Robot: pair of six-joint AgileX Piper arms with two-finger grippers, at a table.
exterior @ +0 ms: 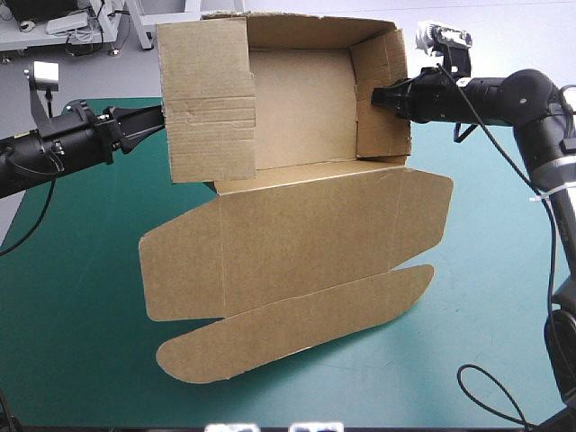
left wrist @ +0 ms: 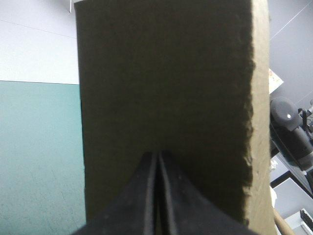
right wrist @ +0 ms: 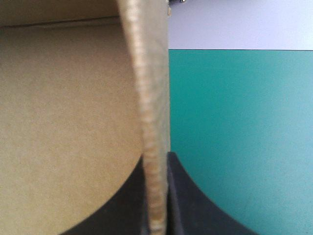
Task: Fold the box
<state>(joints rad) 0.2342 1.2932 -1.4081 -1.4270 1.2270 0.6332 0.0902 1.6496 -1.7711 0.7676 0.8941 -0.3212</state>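
Observation:
The brown box (exterior: 301, 112) stands as an open tray tipped up at the table's far side, its inside facing me. Its lid (exterior: 297, 238) and the rounded front flap (exterior: 297, 337) hang down at a slant above the teal-green cover. My left gripper (exterior: 163, 112) is shut, its tip against the outer face of the left wall. In the left wrist view that wall (left wrist: 166, 73) fills the space just ahead of the left gripper (left wrist: 157, 155). My right gripper (exterior: 374, 95) is shut on the box's right wall. In the right wrist view the board's edge (right wrist: 149, 98) runs between the fingers of the right gripper (right wrist: 156, 161).
Bare teal-green table (exterior: 81, 297) lies to the left, right and front of the lid. In the right wrist view the cover (right wrist: 239, 122) stretches away beside the wall. The table's far edge runs just behind the raised tray.

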